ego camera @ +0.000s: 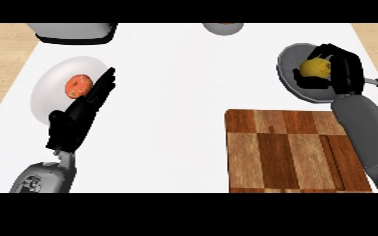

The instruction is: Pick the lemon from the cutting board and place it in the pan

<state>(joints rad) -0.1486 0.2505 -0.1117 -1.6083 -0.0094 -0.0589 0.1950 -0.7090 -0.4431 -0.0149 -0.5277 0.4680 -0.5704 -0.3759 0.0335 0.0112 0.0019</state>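
The right hand [338, 72] curls round the lemon [315, 68] over the pan [289, 60]. The left hand [80, 114] rests, fingers straight. No writing shows.

Toaster [72, 32] and bowl [223, 28] edge-cropped

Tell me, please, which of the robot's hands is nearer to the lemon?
The right hand: its fingers curl around the lemon over the pan. The left hand rests open far across the counter, beside the plate.
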